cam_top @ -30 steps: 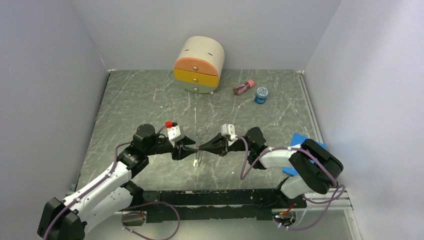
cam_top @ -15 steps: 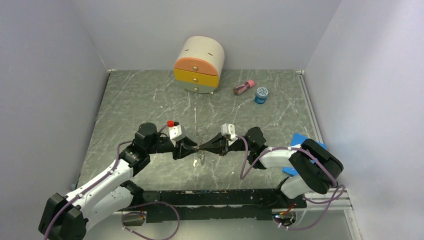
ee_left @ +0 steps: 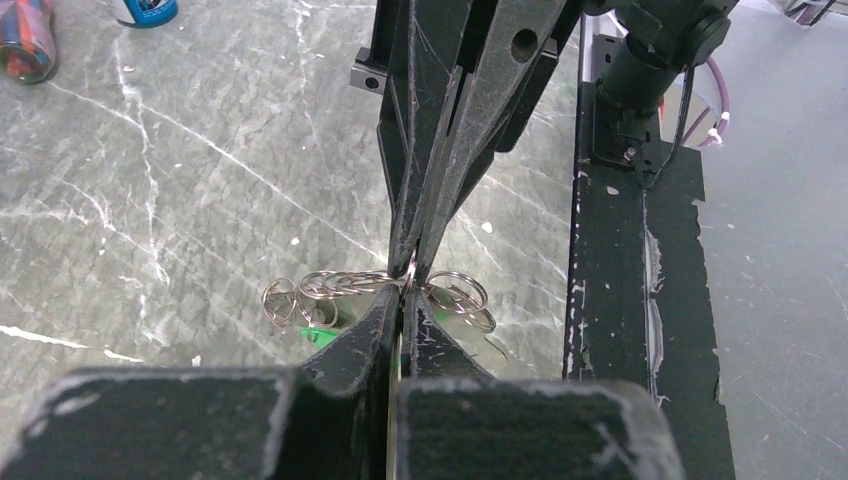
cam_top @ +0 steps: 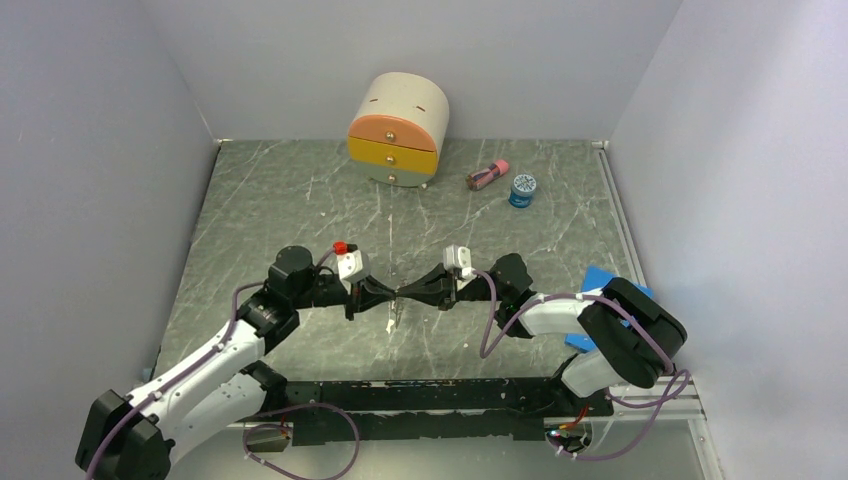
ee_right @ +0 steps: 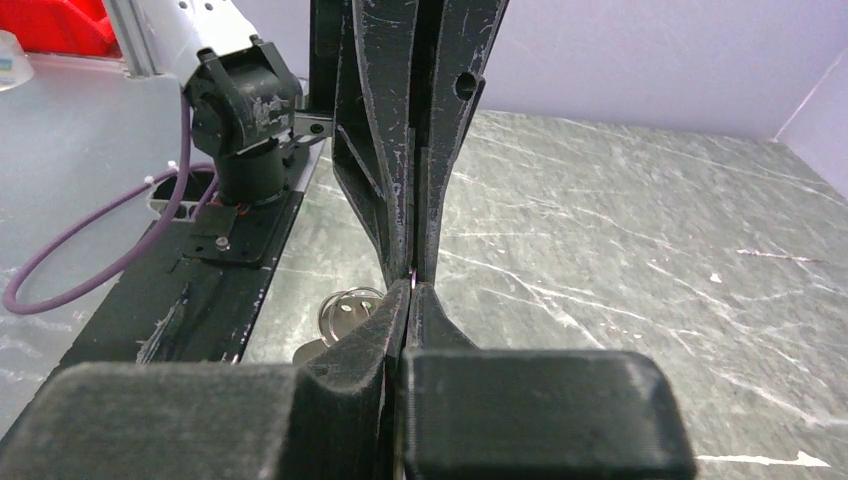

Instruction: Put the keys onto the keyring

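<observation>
— Left gripper (ee_left: 405, 300): pinched fully together, tip to tip against the right gripper (ee_left: 418, 262), thin wire of the keyring (ee_left: 345, 283) nipped between the pads. Right gripper likewise clamped tight on the same wire from the opposite side.

— And the keys (ee_left: 322, 335)?

— Green head just below and left of the left fingertips, tucked under the ring's loops. More silvery coils (ee_left: 462, 298) spilling to the right of the tips. From the right wrist, a round metal piece (ee_right: 345, 312) just left of and under the closed tips; hard to tell exactly which part.

— Advice for the step?

— Probably prying a coil open: pull apart slowly, along the ring's plane, not twisting. Hold firm on both sides, since wire this thin likely slips. Keep everything low over the table (cam_top: 300, 190) so a dropped key stays near. Open only enough for the key's hole to pass.
</observation>
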Controlling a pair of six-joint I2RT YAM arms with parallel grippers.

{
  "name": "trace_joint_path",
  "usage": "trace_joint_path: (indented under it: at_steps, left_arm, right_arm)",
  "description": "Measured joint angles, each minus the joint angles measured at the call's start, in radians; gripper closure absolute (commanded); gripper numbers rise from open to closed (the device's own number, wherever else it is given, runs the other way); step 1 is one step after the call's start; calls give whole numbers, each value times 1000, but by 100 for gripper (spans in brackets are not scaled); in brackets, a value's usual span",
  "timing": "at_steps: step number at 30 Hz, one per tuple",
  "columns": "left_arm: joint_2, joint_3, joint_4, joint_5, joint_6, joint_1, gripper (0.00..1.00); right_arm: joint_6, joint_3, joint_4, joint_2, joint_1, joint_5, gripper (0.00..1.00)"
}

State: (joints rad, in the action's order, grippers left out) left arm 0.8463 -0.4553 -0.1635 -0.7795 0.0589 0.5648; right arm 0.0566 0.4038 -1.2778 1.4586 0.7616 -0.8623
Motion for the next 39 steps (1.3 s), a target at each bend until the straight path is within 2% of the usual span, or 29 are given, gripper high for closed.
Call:
trace_joint_path:
  at_steps: [3, 8, 12, 18, 26, 33, 39]
  left_arm:
    - [-14, -2, 16, 11, 0, 2, 97]
    - [-23, -41, 94, 48, 5, 5, 98]
    - [-5, -121, 208, 85, 34, 0, 97]
    - [101, -289, 431, 121, 122, -1, 97]
    - [201, -420, 684, 199, 232, -1, 97]
    - [275, -502, 825, 300, 292, 20, 97]
    - [382, -535, 850, 383, 306, 107, 97]
  right_arm:
    - [0, 0, -3, 0, 1, 4, 95]
    - [-1, 0, -11, 0, 4, 13, 71]
    - [-13, 0, 0, -3, 3, 19, 62]
    - [-91, 1, 137, -66, 3, 32, 58]
    - [-161, 5, 268, -102, 3, 71, 55]
    - [-154, 0, 264, -102, 3, 106, 52]
    - [-108, -44, 201, -100, -16, 133, 47]
